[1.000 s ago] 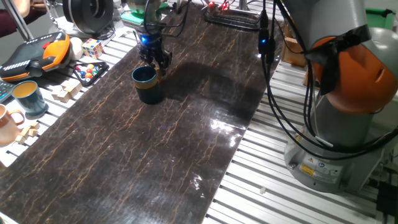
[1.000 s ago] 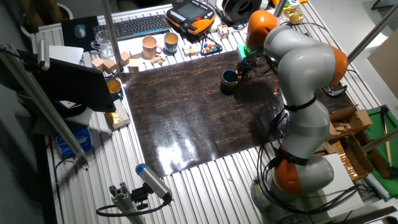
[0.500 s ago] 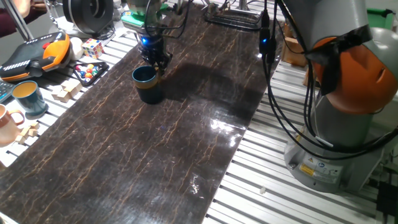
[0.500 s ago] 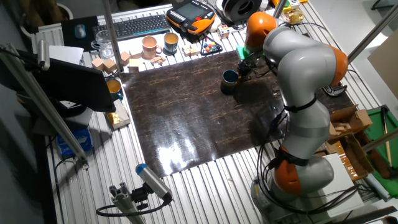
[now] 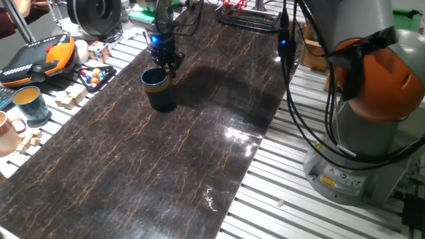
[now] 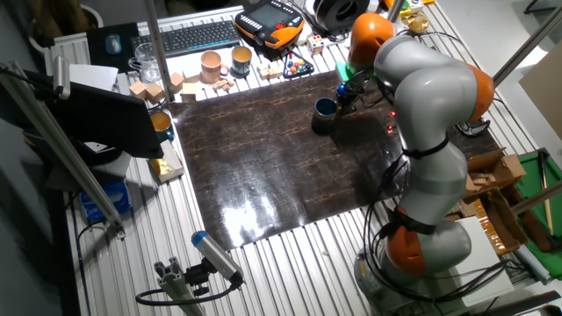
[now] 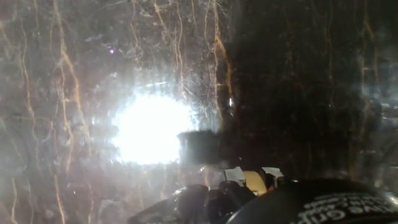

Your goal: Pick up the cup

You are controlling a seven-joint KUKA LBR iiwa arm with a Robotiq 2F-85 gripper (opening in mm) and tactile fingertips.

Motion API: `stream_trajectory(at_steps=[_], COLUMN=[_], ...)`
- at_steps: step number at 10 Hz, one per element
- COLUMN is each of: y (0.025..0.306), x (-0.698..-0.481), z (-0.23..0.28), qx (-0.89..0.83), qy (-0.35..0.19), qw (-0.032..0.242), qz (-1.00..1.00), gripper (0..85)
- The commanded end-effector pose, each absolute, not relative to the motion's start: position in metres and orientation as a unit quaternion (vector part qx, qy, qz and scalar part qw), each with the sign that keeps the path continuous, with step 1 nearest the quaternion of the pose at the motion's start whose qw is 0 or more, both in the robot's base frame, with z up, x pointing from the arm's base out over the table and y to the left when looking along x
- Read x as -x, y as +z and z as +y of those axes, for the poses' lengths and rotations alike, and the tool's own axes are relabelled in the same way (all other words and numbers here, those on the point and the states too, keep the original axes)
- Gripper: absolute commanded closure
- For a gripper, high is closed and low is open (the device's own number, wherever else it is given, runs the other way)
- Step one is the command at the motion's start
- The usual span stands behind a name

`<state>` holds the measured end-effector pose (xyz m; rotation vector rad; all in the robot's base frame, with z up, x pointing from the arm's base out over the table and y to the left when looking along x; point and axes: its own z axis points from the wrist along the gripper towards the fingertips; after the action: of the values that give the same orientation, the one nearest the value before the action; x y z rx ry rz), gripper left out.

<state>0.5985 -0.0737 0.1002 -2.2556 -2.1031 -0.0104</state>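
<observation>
The cup (image 5: 159, 89) is a small dark teal mug with a tan handle. It stands upright on the dark marbled mat (image 5: 199, 146), towards its far left part. It also shows in the other fixed view (image 6: 324, 112). My gripper (image 5: 167, 68) comes down from above at the cup's far side and is shut on the handle. In the hand view the tan handle (image 7: 255, 182) sits between my fingertips (image 7: 234, 174). The cup's body is hidden there. I cannot tell whether the cup is off the mat.
A lighter blue-grey mug (image 5: 30, 103) and a pinkish-orange mug (image 5: 6, 131) stand at the left edge, with wooden blocks (image 5: 68, 97), a colour cube (image 5: 98, 51) and an orange hand controller (image 5: 36, 56). The arm's base (image 5: 372, 133) and hanging cables (image 5: 292, 79) are at the right.
My fingers have closed from a wider stance onto the cup's handle. The cup has barely shifted.
</observation>
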Motion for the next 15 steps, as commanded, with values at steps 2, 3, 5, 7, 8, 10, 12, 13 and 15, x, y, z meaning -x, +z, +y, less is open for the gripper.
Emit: stream_trajectory(at_steps=[2, 3, 5, 7, 8, 10, 12, 13, 15], y=[0.112, 0.120, 0.141, 0.162, 0.170, 0.186, 0.205, 0.214, 0.223], x=[-0.594, -0.592, -0.589, -0.586, -0.586, -0.583, -0.575, -0.570, -0.565], z=[-0.070, -0.069, -0.065, -0.060, -0.056, -0.041, -0.030, -0.027, -0.025], qx=[0.727, 0.722, 0.717, 0.711, 0.711, 0.720, 0.726, 0.722, 0.713], qy=[-0.002, -0.005, -0.002, 0.002, 0.004, 0.004, 0.006, 0.006, 0.008], qw=[0.029, 0.030, 0.029, 0.032, 0.033, 0.037, 0.039, 0.039, 0.034], qz=[-0.686, -0.691, -0.696, -0.702, -0.702, -0.693, -0.687, -0.691, -0.701], gripper=[84.0, 84.0, 84.0, 84.0, 84.0, 84.0, 84.0, 84.0, 84.0])
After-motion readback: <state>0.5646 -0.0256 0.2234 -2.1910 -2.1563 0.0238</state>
